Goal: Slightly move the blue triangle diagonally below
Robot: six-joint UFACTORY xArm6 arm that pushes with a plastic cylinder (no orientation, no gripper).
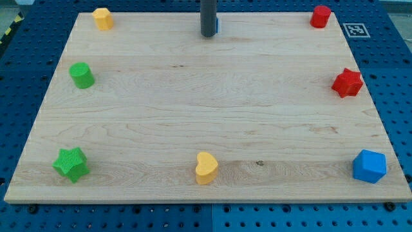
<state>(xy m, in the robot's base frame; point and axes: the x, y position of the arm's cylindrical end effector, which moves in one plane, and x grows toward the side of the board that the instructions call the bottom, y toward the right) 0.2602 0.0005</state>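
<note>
While my tip point(207, 35) sits at the board's point(193, 116) far edge, a blue block point(216, 24) peeks from behind its right side; no pincer shows.

Surface point(193, 116): pale wood grain, on blue perforated base point(26, 58). Blocks: yellow point(102, 18), yellow heart point(206, 168), green cylinder point(82, 75), green star point(71, 164), red point(320, 16), red star point(347, 82), blue point(369, 166). Rod point(208, 16) was dark grey.

my tip point(208, 35), blue block point(216, 26) behind it

My tip point(207, 35) stands upright on the tabletop point(206, 116) near its top edge, around the middle.
</note>
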